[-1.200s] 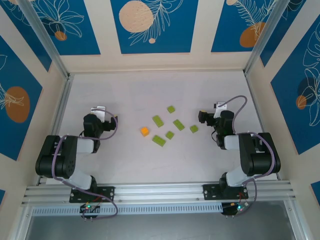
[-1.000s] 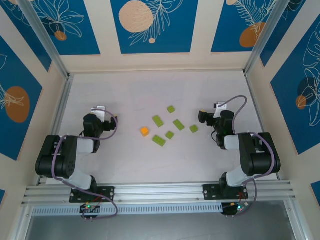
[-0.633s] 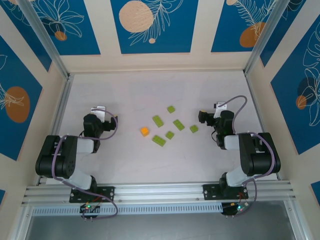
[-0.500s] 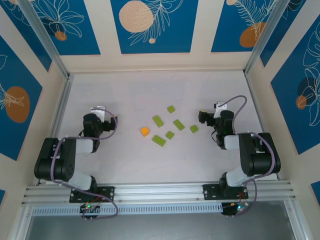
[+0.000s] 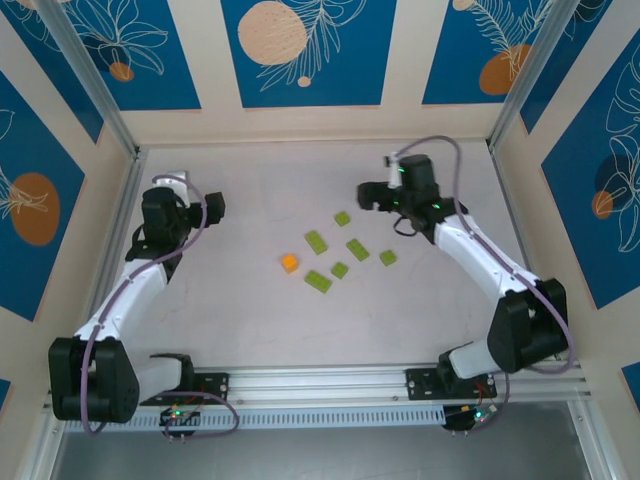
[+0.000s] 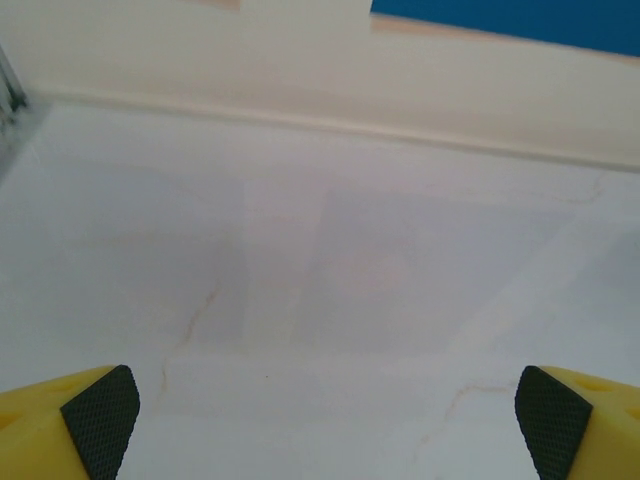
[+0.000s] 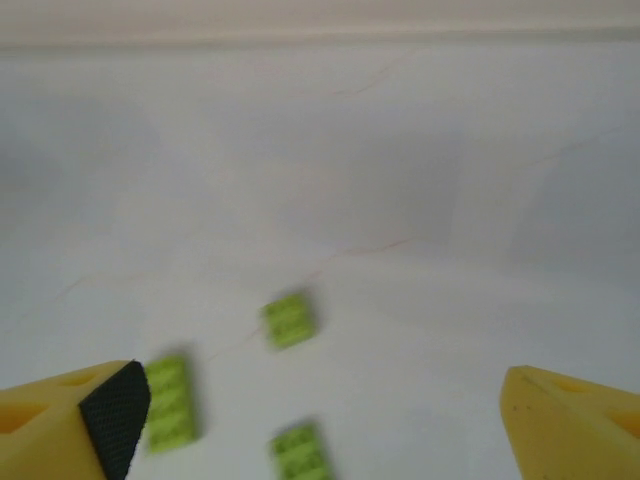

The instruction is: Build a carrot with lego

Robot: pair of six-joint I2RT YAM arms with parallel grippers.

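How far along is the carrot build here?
Done: nothing; the orange brick and six green bricks lie separate on the table. In hand: nothing; both arms' jaws stand open and empty. Left: picking up and joining every brick.

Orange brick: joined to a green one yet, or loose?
Loose: the small orange plastic brick lies alone on the table, apart from the lime-green plastic bricks.

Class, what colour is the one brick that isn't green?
Orange. The orange brick shows best in the top external view.
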